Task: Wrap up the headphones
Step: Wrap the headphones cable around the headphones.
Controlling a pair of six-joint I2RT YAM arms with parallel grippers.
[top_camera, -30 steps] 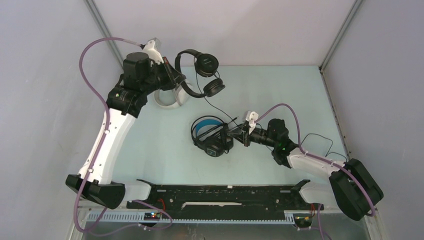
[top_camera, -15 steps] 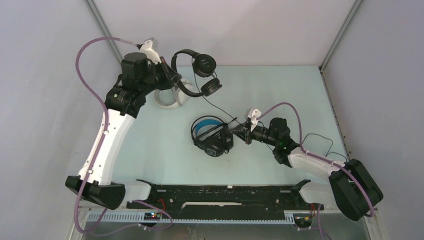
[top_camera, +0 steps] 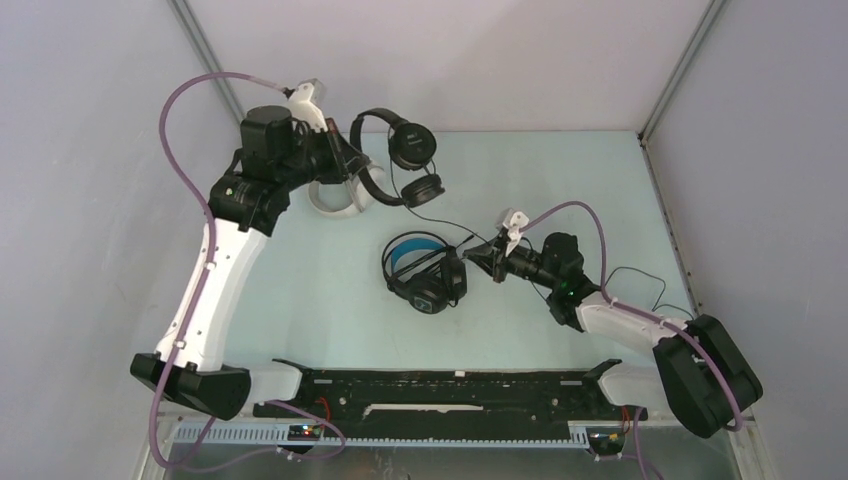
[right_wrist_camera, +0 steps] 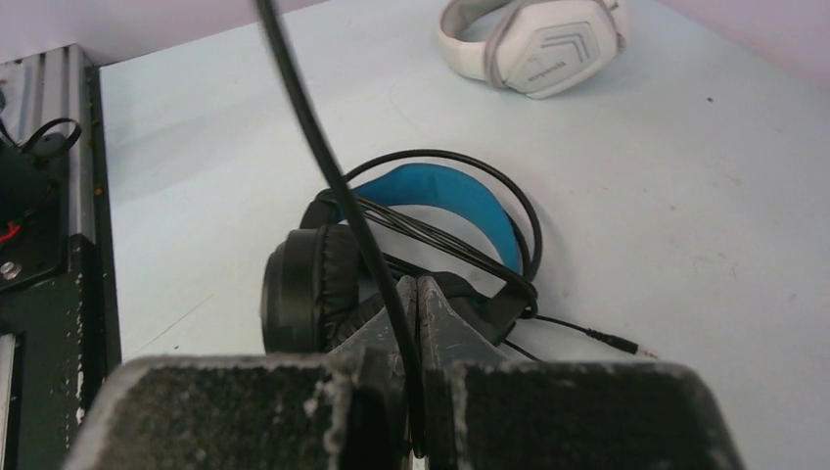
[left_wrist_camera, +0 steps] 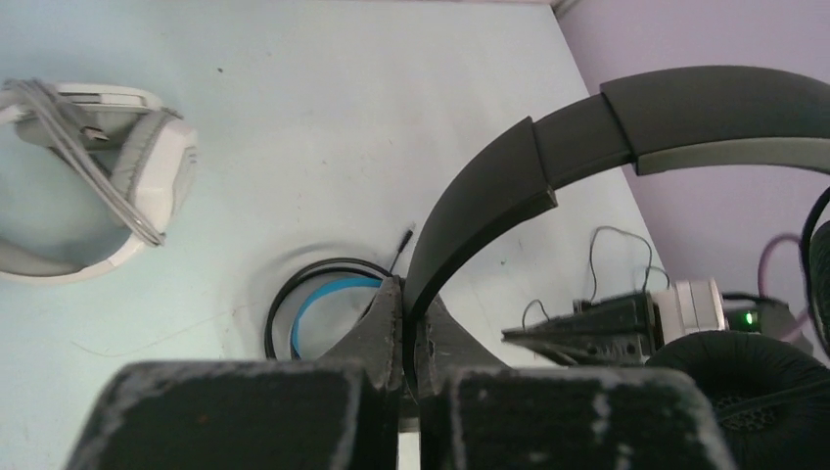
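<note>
Slim black headphones (top_camera: 372, 120) were off the table (top_camera: 600, 180), held up over its far-left part. The left gripper (top_camera: 352, 168) was clamped on the headband (left_wrist_camera: 587, 127), jaws pressed together with the band between them. The ear cups (top_camera: 412, 148) hung to the right of the gripper.

A thin black cable (top_camera: 447, 220) ran down from the cups toward mid-table. The right gripper (top_camera: 480, 252) had its jaws pinched tight on that cable.

Blue-lined black headphones (top_camera: 420, 272) lay flat at the centre, just left of the right gripper. Their cord was bunched over the band and the plug (right_wrist_camera: 626, 344) rested on the table.

White-grey headphones (top_camera: 335, 200) lay at the far left, partly under the left wrist, with grey cable (left_wrist_camera: 88, 147) across one cup.

A loose black loop of cable (top_camera: 630, 280) lay beside the right arm.
</note>
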